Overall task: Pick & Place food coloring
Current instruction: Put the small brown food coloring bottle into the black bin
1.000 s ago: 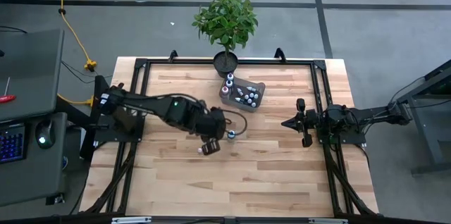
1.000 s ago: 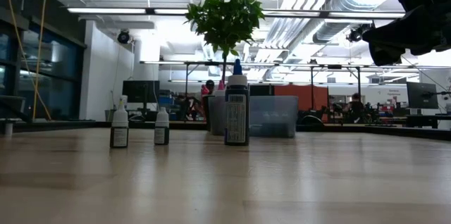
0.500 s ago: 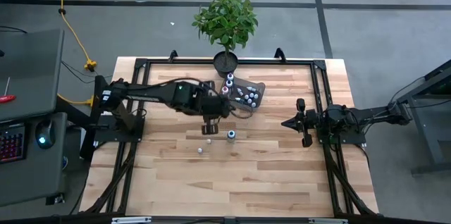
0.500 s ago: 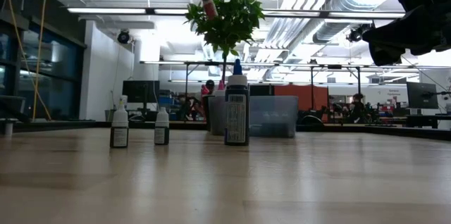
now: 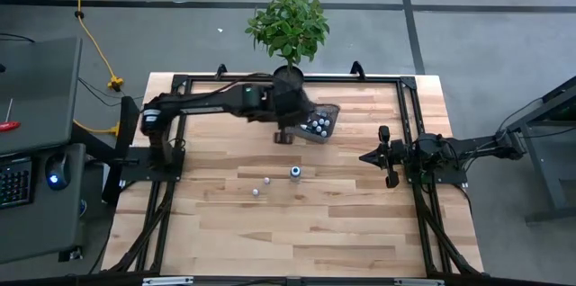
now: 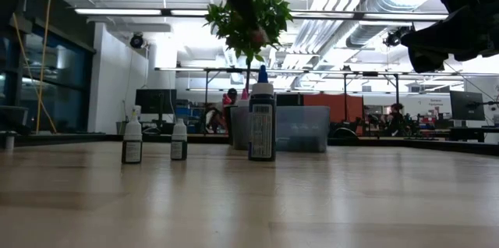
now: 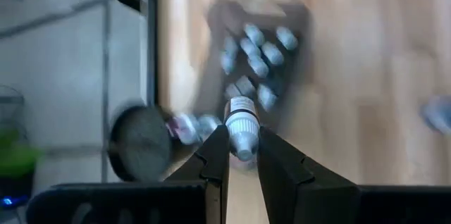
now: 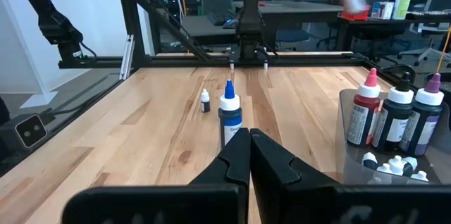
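Food coloring bottles, high view: several lie in the bin (image 5: 317, 122); three (image 5: 294, 172) stand on the table (image 5: 360, 223). Left gripper (image 5: 284, 135) hovers at the bin's near edge. Right gripper (image 5: 365, 156) rests apart, shut empty.

Low view: blue-capped bottle (image 6: 262, 125) upright before the bin; two smaller white-capped ones (image 6: 132, 140) beside it.

Left wrist view: fingers (image 7: 213, 155) clamp a small whitish-capped bottle (image 7: 242, 123) above the bin.

Right wrist view: three tall bottles (image 8: 399, 117) stand in the bin.

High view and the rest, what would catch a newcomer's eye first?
The left gripper grips a small food coloring bottle above the clear bin of bottles, beside the potted plant. Three bottles stand loose mid-table; the blue-capped one is biggest. The right gripper waits shut at the right.
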Motion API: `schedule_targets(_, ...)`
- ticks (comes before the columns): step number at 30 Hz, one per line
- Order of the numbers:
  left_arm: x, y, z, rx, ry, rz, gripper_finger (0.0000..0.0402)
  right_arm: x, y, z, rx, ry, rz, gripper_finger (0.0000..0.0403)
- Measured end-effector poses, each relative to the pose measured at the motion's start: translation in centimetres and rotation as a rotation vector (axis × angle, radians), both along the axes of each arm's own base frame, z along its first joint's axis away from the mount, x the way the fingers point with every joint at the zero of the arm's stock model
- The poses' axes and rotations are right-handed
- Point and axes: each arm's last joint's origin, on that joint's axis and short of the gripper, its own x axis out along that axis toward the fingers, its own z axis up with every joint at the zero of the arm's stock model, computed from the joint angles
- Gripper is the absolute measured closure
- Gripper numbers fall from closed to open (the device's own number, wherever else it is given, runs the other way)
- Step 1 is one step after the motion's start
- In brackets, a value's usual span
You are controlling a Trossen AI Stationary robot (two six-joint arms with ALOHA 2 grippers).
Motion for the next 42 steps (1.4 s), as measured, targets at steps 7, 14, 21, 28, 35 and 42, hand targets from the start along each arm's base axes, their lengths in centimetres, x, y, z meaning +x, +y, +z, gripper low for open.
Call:
schedule_targets(7, 2.5, 4.0, -2.6, -0.001, 0.010, -0.003, 0.0353, 0.1, 0.0, -0.1, -0.001, 0.008, 0.000, 0.0400)
schedule_targets(14, 4.9, 7.2, -4.4, -0.017, 0.044, 0.005, 0.0353, 0.1, 0.0, -0.2, -0.002, 0.019, 0.000, 0.0401)
schedule_targets(21, 6.9, 8.4, -5.4, -0.081, 0.077, -0.035, 0.0353, 0.1, 0.0, -0.2, -0.002, 0.019, 0.000, 0.0400)
schedule_targets(28, 7.2, 8.9, -6.7, -0.165, 0.093, -0.052, 0.0353, 0.1, 0.0, -0.1, -0.002, 0.016, -0.001, 0.0400)
schedule_targets(35, 7.4, 9.0, -8.6, -0.253, 0.162, -0.086, 0.0353, 0.1, 0.0, -0.1, -0.002, 0.017, -0.003, 0.0400)
schedule_targets(42, 8.4, 9.3, -10.6, -0.235, 0.180, -0.102, 0.0353, 0.1, 0.0, -0.2, -0.002, 0.018, -0.003, 0.0400)
